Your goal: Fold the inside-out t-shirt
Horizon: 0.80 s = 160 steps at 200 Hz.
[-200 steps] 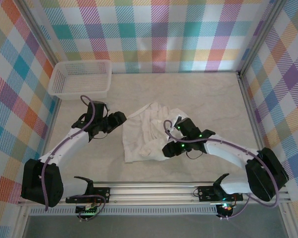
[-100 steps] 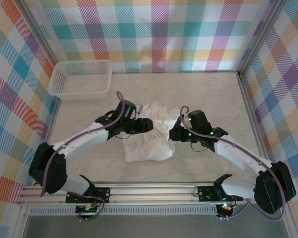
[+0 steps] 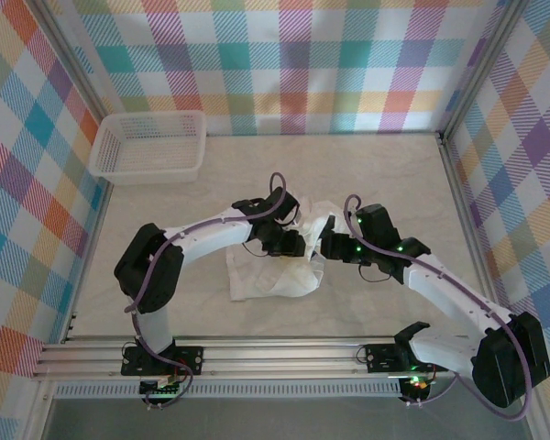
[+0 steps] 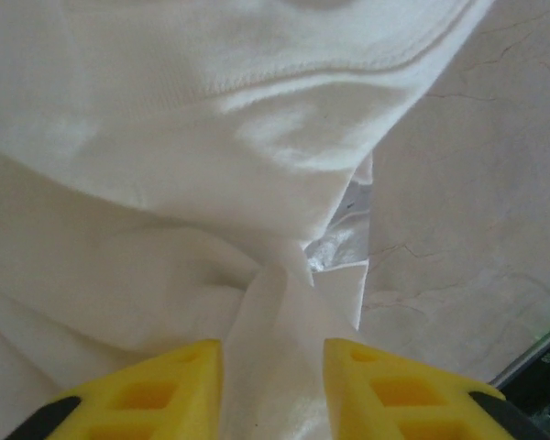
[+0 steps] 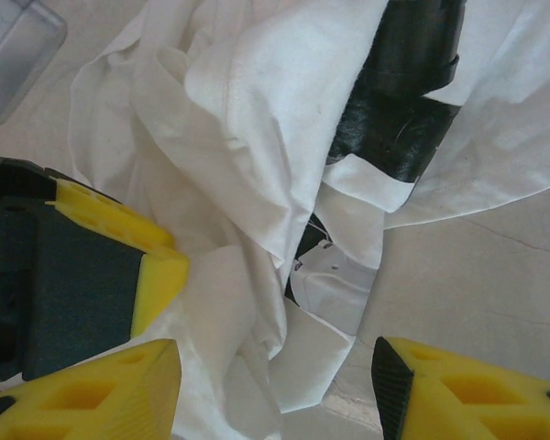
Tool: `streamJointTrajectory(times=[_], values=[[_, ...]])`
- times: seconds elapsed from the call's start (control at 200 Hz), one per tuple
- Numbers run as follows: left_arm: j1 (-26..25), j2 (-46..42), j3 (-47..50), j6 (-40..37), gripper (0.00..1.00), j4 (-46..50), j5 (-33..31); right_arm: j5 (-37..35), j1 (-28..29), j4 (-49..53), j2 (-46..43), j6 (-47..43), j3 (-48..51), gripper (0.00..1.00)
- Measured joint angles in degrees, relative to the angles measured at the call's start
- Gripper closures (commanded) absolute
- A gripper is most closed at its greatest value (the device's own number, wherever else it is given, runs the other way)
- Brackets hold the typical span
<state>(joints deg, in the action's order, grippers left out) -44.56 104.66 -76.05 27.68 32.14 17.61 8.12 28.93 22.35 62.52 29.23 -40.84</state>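
The inside-out t-shirt (image 3: 273,273) lies crumpled and white in the middle of the table, with a black print (image 5: 396,128) showing through a fold. My left gripper (image 3: 299,245) reaches across the shirt to its right side. Its yellow fingers (image 4: 165,390) are closing on a ridge of the fabric (image 4: 273,348). My right gripper (image 3: 327,246) faces it from the right, almost touching. It stands open, with its fingers (image 5: 467,394) wide apart over the shirt's loose edge (image 5: 302,357). The left gripper's yellow fingertip (image 5: 158,275) shows in the right wrist view.
A white mesh basket (image 3: 148,147) stands at the back left corner. Checked walls close the table on three sides. Bare marbled tabletop (image 3: 394,183) lies behind and to the right of the shirt, and an aluminium rail (image 3: 284,353) runs along the near edge.
My left arm has swung right across the shirt to its right side and its jaws are closing on the fabric. My right gripper has moved up to meet it, and the shirt has bunched narrower.
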Motion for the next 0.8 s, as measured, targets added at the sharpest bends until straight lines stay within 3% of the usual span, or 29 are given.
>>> streamJointTrajectory(times=[0.205,0.49,0.57,0.64,0.8], values=[[0.0,0.0,0.0,0.7,0.76,-0.1,3.5,0.9,0.0,0.0,1.0,0.0,0.0,0.42],[0.0,0.0,0.5,2.1,0.7,-2.5,6.5,1.1,0.0,0.0,1.6,-0.1,0.0,0.41],[0.0,0.0,0.7,2.7,0.79,-2.5,6.8,1.3,0.0,0.0,1.7,-0.1,0.0,0.41],[0.0,0.0,0.7,3.1,1.0,-2.5,7.0,1.4,0.0,0.0,1.9,-0.1,0.0,0.41],[0.2,-0.5,1.4,3.2,1.0,-2.9,7.0,2.1,0.0,0.0,1.9,-0.6,0.0,0.41]])
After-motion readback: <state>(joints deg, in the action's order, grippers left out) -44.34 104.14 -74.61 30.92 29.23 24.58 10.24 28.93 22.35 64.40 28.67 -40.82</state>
